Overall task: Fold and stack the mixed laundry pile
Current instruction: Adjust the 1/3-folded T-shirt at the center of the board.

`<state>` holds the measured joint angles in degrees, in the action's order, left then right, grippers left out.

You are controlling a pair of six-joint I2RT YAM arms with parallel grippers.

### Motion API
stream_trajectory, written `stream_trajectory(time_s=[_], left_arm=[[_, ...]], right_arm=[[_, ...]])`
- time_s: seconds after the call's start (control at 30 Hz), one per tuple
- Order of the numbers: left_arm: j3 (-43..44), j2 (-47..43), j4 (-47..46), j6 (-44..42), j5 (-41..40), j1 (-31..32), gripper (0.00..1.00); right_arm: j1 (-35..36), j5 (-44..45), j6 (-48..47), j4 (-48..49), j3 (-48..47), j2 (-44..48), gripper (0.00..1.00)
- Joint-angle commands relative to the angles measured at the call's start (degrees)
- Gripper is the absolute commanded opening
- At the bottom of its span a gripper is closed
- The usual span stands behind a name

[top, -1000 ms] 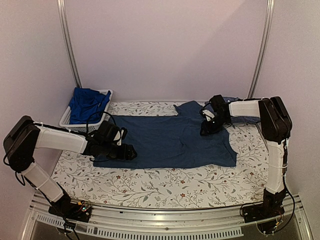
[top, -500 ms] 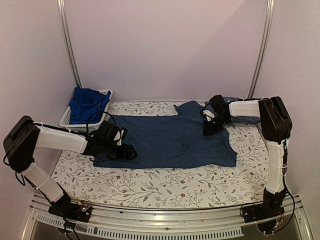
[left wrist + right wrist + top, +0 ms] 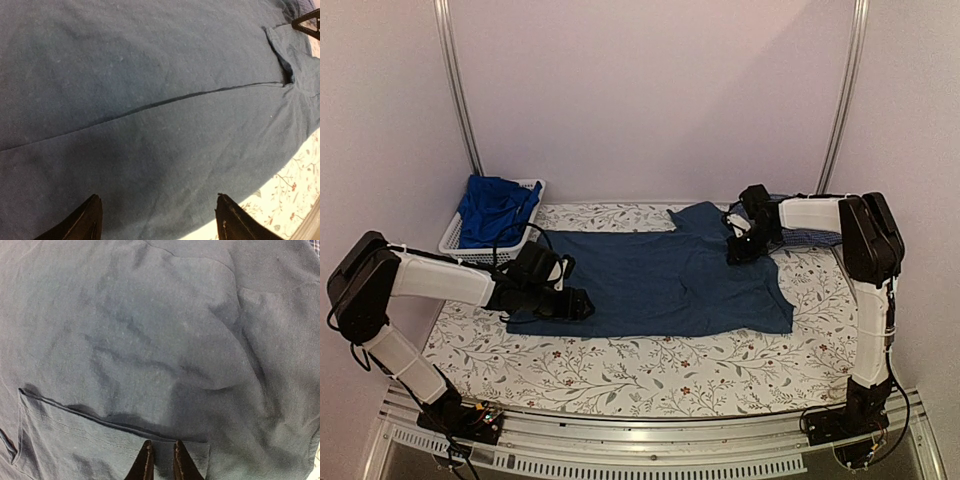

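Pale plain walls (image 3: 650, 100) are seen beyond the right gripper (image 3: 734, 254); a floral-patterned table (image 3: 620, 375) is spread beneath it.

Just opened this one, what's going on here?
Two robot arms are working on a dark navy T-shirt spread flat on the floral table. The right end effector is slightly open just over the shirt's right part, holding nothing. The left end effector sits open over the shirt's left edge, gripping nothing. A royal-blue garment lies in the white basket, and a checked shirt lies behind the right arm. No fold yet.
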<state>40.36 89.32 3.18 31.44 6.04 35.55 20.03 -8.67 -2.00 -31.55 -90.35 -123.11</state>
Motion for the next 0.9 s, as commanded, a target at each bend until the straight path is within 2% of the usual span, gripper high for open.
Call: stream_trajectory(time_s=[0.0,0.07,0.13,0.5,0.7,0.87], left_arm=[[1.48,1.04,-1.18,-0.77,0.63,-0.79,0.78],[1.52,1.04,-1.22,-0.73,0.64,-0.81,0.78],[1.48,1.03,-1.25,-0.79,0.72,-0.81,0.78],[1.60,1.21,-1.16,-0.79,0.81,-0.81,0.77],[1.65,1.06,-1.09,-0.86,0.74,-0.84,0.77],[1.74,1.04,-0.92,-1.09,0.64,-0.83,0.77]], right_arm=[[-1.04,1.16,1.15,0.65,1.31,0.74,0.21],[-1.12,2.21,1.42,0.55,1.36,0.60,0.29],[-1.26,2.89,1.72,0.60,1.44,0.39,0.32],[-1.87,4.07,3.73,0.78,1.14,-1.42,0.35],[-2.05,3.60,3.77,0.61,1.05,-2.76,0.30],[-2.05,3.01,3.67,0.45,0.88,-2.80,0.16]])
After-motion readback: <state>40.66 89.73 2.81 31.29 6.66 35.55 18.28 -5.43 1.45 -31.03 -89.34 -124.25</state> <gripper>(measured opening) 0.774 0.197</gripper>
